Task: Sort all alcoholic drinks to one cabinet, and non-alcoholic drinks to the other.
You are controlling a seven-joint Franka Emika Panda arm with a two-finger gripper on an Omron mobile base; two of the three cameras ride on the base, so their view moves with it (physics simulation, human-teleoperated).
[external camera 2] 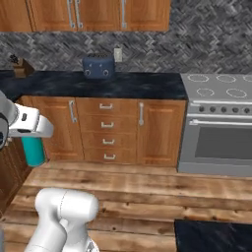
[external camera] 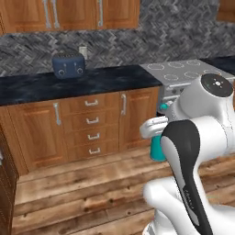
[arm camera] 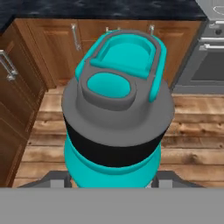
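The end effector [arm camera: 112, 181] is clamped on the teal bottle [arm camera: 114, 109]: in the hand view the bottle's body sits squarely between the two fingers, its grey cap with a teal flip lid close under the camera. The grip seems to be on the upper body, which would keep the bottle upright and its heavy cap end from swinging while it is carried.

In the left base view the teal bottle [external camera: 157, 149] hangs in mid-air beside the white arm, well above the wooden floor [external camera: 78, 183] and near the oven [external camera: 167, 98]. In the right base view it shows at the left edge, below the arm's forearm, as a teal cylinder [external camera 2: 33, 150] in front of the low drawer units [external camera 2: 108, 130]. It rests on nothing, so the carry is under way and no cabinet is reached yet.

Farther off, the dark countertop [external camera: 73, 82] carries a blue toaster [external camera: 68, 64], and the wall cabinets [external camera: 69, 13] hang above with doors shut.

No label or writing can be read on the bottle.
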